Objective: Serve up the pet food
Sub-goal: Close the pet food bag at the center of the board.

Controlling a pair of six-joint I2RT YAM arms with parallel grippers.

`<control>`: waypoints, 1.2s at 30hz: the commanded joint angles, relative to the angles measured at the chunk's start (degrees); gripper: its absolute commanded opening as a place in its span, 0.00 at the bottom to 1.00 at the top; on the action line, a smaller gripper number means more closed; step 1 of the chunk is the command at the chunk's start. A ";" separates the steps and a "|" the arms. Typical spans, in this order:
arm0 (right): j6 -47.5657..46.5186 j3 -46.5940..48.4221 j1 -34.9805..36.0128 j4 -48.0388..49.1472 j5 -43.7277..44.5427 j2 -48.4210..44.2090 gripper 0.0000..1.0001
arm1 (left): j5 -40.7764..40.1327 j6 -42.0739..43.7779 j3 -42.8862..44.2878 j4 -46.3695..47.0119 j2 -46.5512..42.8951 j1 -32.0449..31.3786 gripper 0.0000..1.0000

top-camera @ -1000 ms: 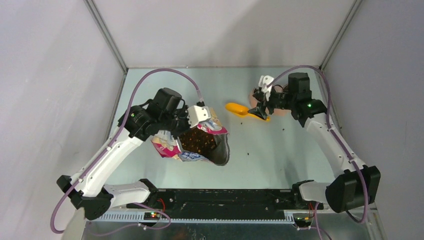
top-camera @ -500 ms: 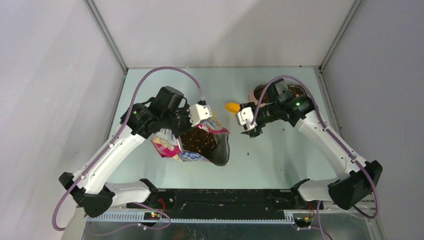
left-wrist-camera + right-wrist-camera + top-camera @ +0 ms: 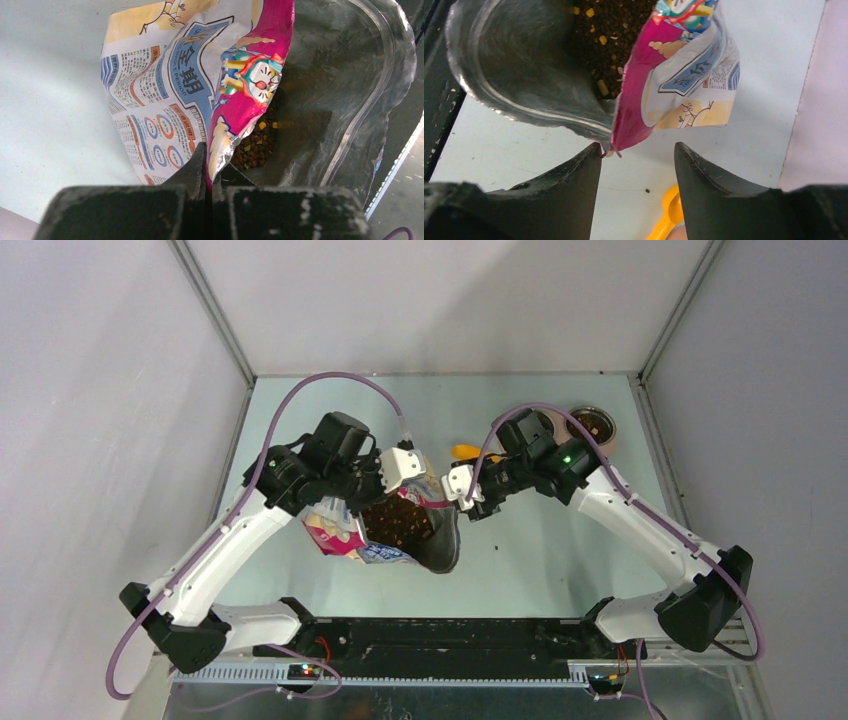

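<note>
Left gripper (image 3: 207,150) pinched shut on bag (image 3: 165,100) rim, mouth gaping. Pet food (image 3: 255,147) inside bag, just beyond its fingers. Right gripper (image 3: 638,150) jaws apart, bag's pink corner between them; contact unclear. Yellow scoop (image 3: 669,210) on counter (image 3: 764,75) beneath it

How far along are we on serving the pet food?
Done: the bowl already shows some pet food, and the scoop lies on the table. In hand: left tool pinches the rim of the open bag; right tool, open, is at its other corner. Left: possibly another scoop or closing up; I can't tell.
</note>
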 commanded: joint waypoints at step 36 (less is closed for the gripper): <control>32.13 11.46 -1.18 14.16 3.96 2.23 0.00 | 6.09 4.35 19.95 -2.97 -4.74 3.95 1.00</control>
